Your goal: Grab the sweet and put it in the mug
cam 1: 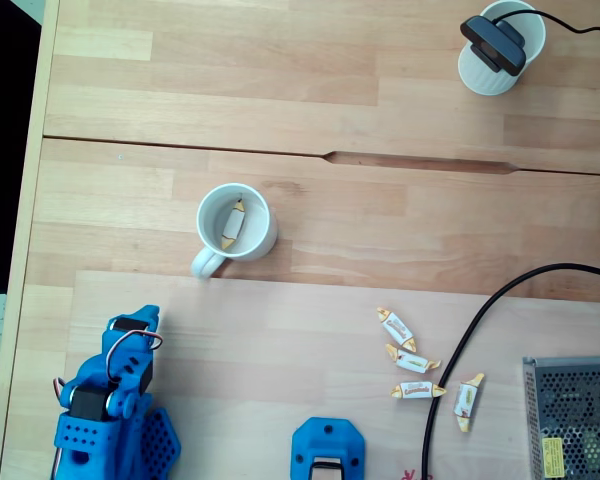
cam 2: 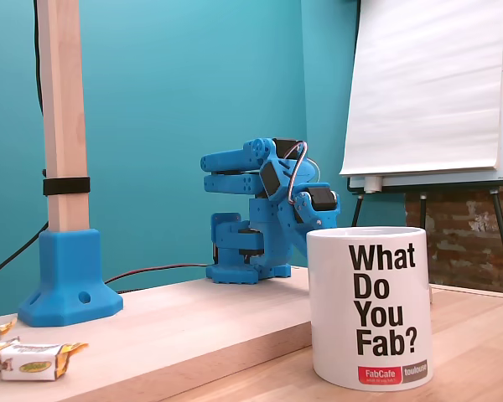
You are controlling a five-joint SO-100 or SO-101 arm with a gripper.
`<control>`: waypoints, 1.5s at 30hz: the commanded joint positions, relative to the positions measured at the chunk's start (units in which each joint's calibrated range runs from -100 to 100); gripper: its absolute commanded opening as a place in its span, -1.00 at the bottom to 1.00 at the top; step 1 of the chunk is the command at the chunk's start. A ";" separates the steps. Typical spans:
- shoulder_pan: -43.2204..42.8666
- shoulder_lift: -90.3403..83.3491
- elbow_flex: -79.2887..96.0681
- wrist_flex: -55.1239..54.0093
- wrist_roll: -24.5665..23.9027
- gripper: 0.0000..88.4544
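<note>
- Arm's folded up near the table's front edge, gripper (cam 2: 211,172) with its fingers pressed together, holding nothing.
- One sweet (cam 1: 234,222) is inside the mug (cam 1: 260,240). Four more sweets (cam 1: 417,390) lie loose, well off to the right in the top-down view.
- Risk: the black cable (cam 1: 460,350) runs right beside them, so a reach could snag it.

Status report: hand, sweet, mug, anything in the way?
Hand shut, holding nothing, arm folded. One sweet inside mug. Four sweets loose on table. Nothing blocking.

arm (cam 2: 264,209): blue printed plastic | black servos | red-white wires, apparently
</note>
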 commanded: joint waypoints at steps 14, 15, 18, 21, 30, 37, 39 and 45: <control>0.35 -0.33 -2.65 0.28 -0.10 -0.86; 0.35 -0.33 -2.65 0.28 -0.10 -0.86; 0.35 -0.33 -2.65 0.28 -0.10 -0.86; 0.35 -0.33 -2.65 0.28 -0.10 -0.86; 0.49 -0.33 -2.65 0.28 -0.10 -0.86; 0.57 -0.33 -2.65 0.28 -0.10 -0.86; 0.57 -0.33 -2.65 0.28 -0.10 -0.86; 0.57 -0.33 -2.65 0.28 -0.10 -0.86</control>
